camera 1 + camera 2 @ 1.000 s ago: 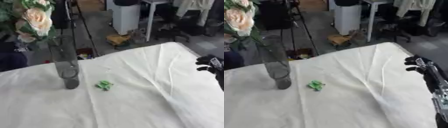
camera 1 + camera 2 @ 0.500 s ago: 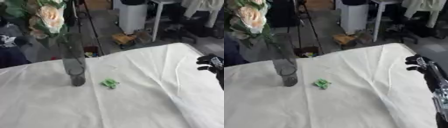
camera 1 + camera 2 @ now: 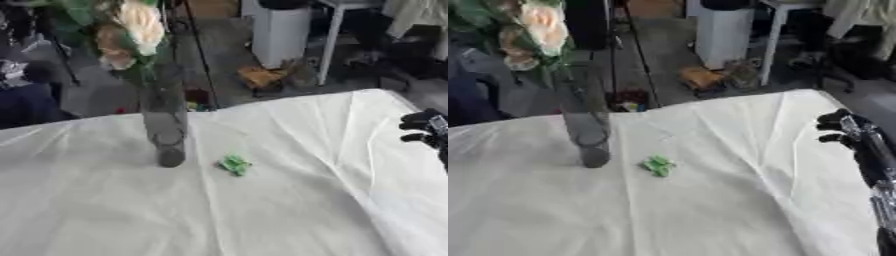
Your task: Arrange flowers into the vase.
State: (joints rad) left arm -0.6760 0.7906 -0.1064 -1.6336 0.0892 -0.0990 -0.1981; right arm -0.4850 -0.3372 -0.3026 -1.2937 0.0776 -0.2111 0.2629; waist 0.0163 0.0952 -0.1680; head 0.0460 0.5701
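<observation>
1. Left eye view: a tall clear glass vase (image 3: 166, 120) stands upright on the surface (image 3: 105, 210), which is covered by a creased white cloth. The vase sits toward the left of the surface, not far from its far edge.
2. Flowers (image 3: 131, 30) are already in the vase. Cream and pale peach blooms with green leaves rise well above its rim, and the stems run down inside the glass.
3. A small green scrap (image 3: 234, 164), perhaps a leaf, lies on the cloth just beside the vase's base, on its right, apart from the glass.
4. The right robot hand (image 3: 423, 127) shows at the right edge, black, above the far right corner of the surface and well apart from the vase. Its fingers are open and nothing is in them.
5. Right eye view: the same right robot hand (image 3: 842, 131) shows more fully, with its dark forearm running down the right edge. The fingers are extended and hold nothing.
6. The vase (image 3: 584, 120) and the green scrap (image 3: 657, 165) appear here in the same relation, the scrap to the right of the base.
7. The left robot hand shows in neither view.
</observation>
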